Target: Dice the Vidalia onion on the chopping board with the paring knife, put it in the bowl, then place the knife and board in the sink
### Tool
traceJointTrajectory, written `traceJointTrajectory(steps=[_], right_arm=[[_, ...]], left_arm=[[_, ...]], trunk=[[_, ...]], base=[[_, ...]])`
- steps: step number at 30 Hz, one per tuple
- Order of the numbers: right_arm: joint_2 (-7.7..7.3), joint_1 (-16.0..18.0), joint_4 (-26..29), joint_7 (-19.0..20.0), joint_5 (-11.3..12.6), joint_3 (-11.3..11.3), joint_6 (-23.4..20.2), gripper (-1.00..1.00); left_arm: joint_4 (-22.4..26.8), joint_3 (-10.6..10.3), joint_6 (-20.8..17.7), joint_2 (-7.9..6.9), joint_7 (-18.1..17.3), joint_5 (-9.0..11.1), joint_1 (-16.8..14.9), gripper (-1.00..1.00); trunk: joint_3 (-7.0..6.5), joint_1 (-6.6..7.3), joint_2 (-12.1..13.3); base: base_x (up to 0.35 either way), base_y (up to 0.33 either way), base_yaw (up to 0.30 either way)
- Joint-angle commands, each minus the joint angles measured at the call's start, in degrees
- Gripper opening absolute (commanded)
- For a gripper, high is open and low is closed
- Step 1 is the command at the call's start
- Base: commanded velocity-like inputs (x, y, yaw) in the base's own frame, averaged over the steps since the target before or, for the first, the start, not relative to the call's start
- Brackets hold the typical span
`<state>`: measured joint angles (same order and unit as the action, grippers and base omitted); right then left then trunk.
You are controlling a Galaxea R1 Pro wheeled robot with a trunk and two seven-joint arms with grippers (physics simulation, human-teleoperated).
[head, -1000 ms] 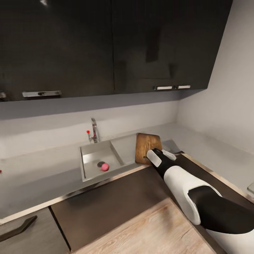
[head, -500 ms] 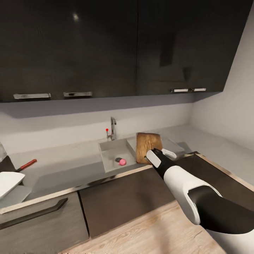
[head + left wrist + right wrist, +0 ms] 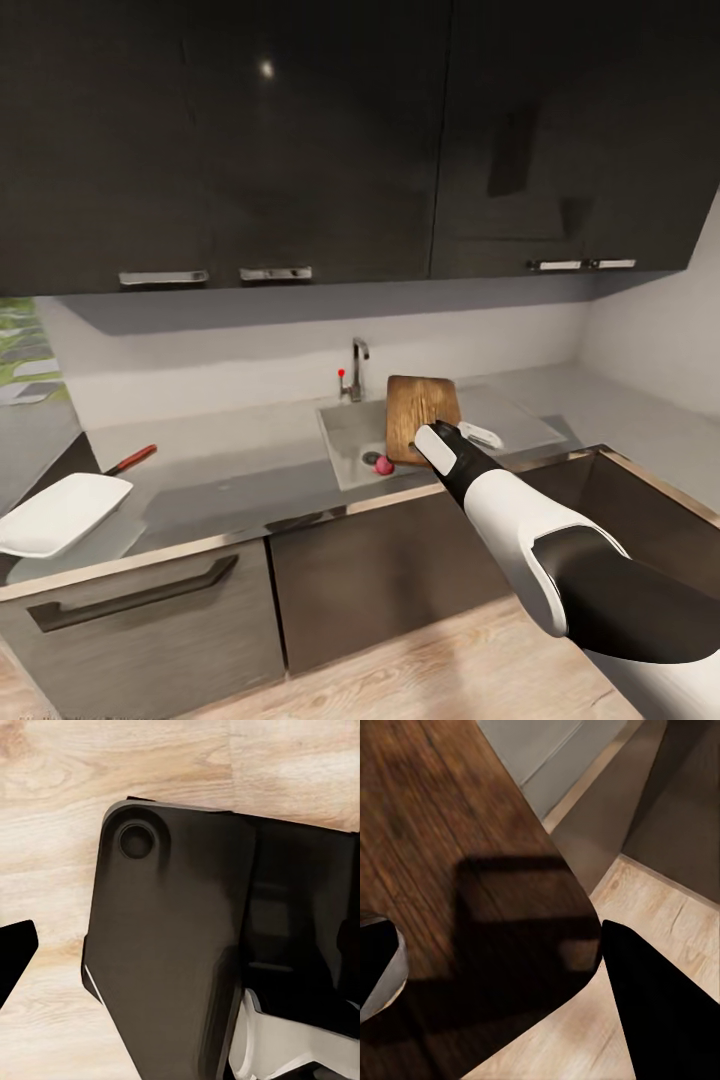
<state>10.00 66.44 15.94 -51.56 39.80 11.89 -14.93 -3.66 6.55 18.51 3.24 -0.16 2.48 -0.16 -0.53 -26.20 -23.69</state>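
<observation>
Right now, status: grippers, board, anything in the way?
Right gripper shut on the dark brown wooden chopping board, held above the steel sink. Left gripper state unclear. Red-handled paring knife beside the white squarish bowl. Pink item in the basin.

Bowl (image 3: 62, 513) and knife (image 3: 131, 459) lie on countertop (image 3: 230, 470) left of sink (image 3: 352, 440).

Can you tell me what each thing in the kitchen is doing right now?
chopping board: held up in the air by the right gripper, over the sink's edge.
sink: tap off, a pinkish round thing lying by the drain.
bowl: sitting on the countertop, looks empty.
paring knife: lying flat on the countertop behind the bowl.
cabinet doors: all closed.
</observation>
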Motion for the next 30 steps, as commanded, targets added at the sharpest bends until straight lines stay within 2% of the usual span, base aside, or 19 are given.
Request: traceJointTrajectory(steps=[1,12,14,15,17,23,24,28,30], right_arm=[[0.0,0.0,0.1,-0.2,-0.1,0.2,-0.5,-1.0],[0.0,0.0,-0.3,0.2,-0.1,0.2,-0.5,-1.0],[0.0,0.0,-0.8,1.9,-0.1,0.2,-0.6,-1.0],[-0.01,0.0,-1.7,4.6,-0.2,0.2,-0.6,-1.0],[-0.02,0.0,-4.2,7.3,-0.2,0.2,-0.6,-1.0],[-0.1,0.0,-5.6,8.3,-0.6,0.2,-0.9,-1.0],[-0.07,0.0,-5.6,8.3,-1.0,0.3,-1.1,-1.0],[0.0,0.0,-5.4,9.0,-6.5,0.5,-4.8,-1.0],[0.0,0.0,-4.9,11.8,-9.1,0.6,-8.1,-1.0]], left_arm=[[-0.1,0.2,0.3,0.01,0.0,0.2,0.0,1.0],[-0.2,0.2,0.3,0.01,0.1,0.2,0.0,1.0],[-0.2,0.2,0.3,0.01,0.1,0.2,0.0,1.0],[-0.2,0.2,0.3,0.03,0.1,0.2,0.0,1.0],[-0.2,0.2,0.3,0.05,0.0,0.2,0.0,1.0],[0.0,0.2,0.3,0.02,0.0,0.2,0.0,1.0],[0.1,0.2,0.3,0.01,0.0,0.2,0.0,1.0],[0.1,0.2,0.3,-0.04,-0.1,0.2,0.0,1.0],[0.1,0.2,0.3,-0.12,-0.1,0.2,0.0,1.0]], trunk=[[-0.08,-0.02,0.0],[-0.99,-0.02,0.0],[-1.05,-0.02,0.0],[-1.06,-0.02,0.0],[-1.07,-0.02,0.0],[-1.07,-0.02,0.0],[-1.07,-0.02,0.0],[-1.07,-0.02,0.0],[-1.07,-0.02,0.0]], base=[[0.0,0.004,0.166],[0.0,0.001,0.176],[0.0,0.0,0.241],[0.0,0.0,0.253],[0.0,0.0,0.18],[0.0,0.0,0.026],[0.0,0.0,0.004],[0.0,0.0,0.001],[0.0,0.0,0.0]])
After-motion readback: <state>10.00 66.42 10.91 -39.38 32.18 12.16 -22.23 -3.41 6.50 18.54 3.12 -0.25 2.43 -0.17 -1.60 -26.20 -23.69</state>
